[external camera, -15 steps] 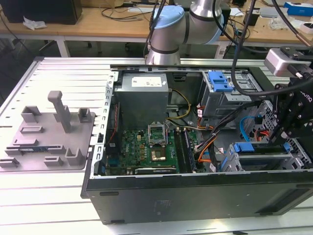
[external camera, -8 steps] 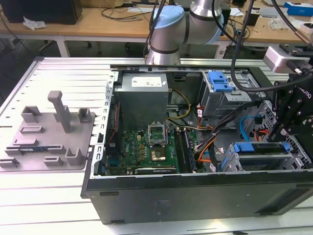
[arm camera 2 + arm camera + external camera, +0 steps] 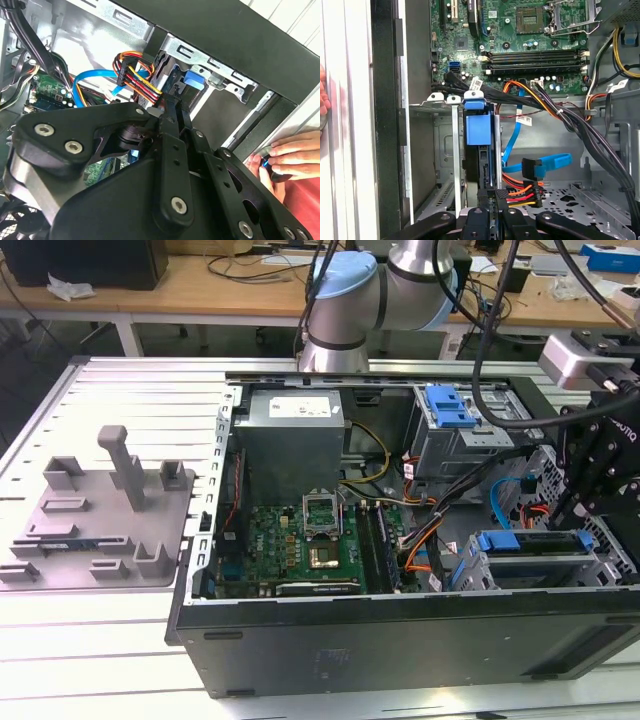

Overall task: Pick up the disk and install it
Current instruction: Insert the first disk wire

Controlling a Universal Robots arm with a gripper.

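Observation:
The disk [image 3: 530,540] sits on edge in the metal drive cage [image 3: 606,562] at the front corner of the open computer case, on the exterior view's right. Its blue rail frame [image 3: 479,127] and dark narrow edge show in the first wrist view, standing in the cage slot [image 3: 456,150]. The blue tab [image 3: 195,80] also shows in the second wrist view. My gripper [image 3: 492,202] hangs over the disk's outer end, its black fingers drawn close together on the disk's edge. In the exterior view the gripper [image 3: 592,505] hangs just above the cage.
A bundle of red, orange and yellow power wires [image 3: 520,192] and a blue data cable [image 3: 550,162] lie beside the cage. The motherboard [image 3: 310,540], power-supply box [image 3: 290,435] and a blue-latched bay [image 3: 448,405] fill the case. A person's hand [image 3: 290,155] rests outside the case wall. A grey fixture plate [image 3: 100,520] lies left.

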